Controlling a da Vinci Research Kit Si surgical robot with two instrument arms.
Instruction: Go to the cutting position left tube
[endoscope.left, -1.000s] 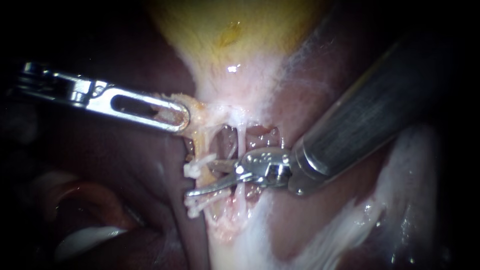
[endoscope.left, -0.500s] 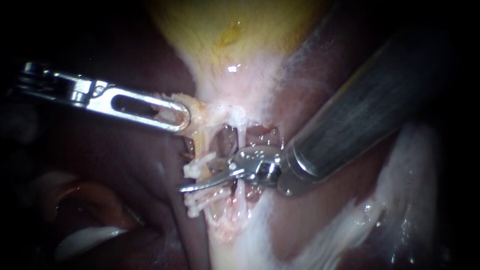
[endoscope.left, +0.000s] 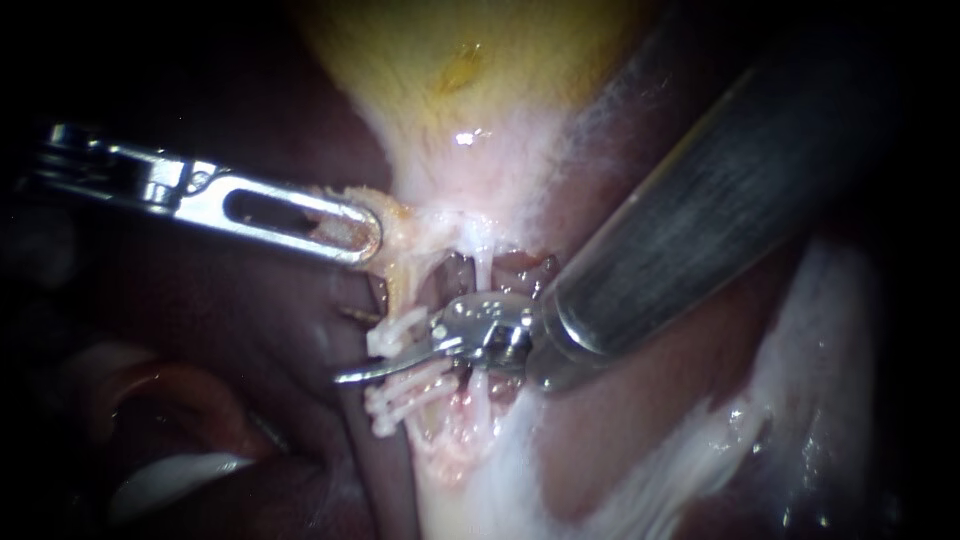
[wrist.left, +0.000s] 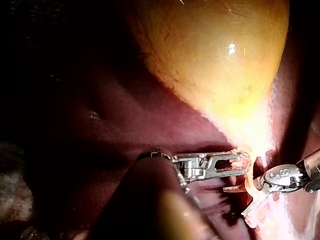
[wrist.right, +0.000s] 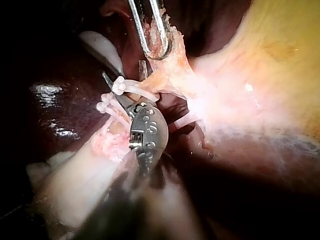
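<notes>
Liver (endoscope.left: 250, 330) backdrop; left instrument (endoscope.left: 345, 228) jaws clamp gallbladder (endoscope.left: 470, 60); right instrument (endoscope.left: 345, 345) jaws parted astride left tube (endoscope.left: 400, 285).

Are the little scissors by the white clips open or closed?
Open. The right instrument ends in two thin blades, and their tips stand apart with a clear gap between them, right beside the white clips.

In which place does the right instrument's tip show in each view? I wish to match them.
Endoscope view: right instrument at centre, jaws open at the white clips.
Left wrist view: right instrument just beyond the left instrument, whose jaws grip tissue.
Right wrist view: right instrument, its jaws at the white clips, ahead of its shaft.
Shared landmark: the white clips.
</notes>
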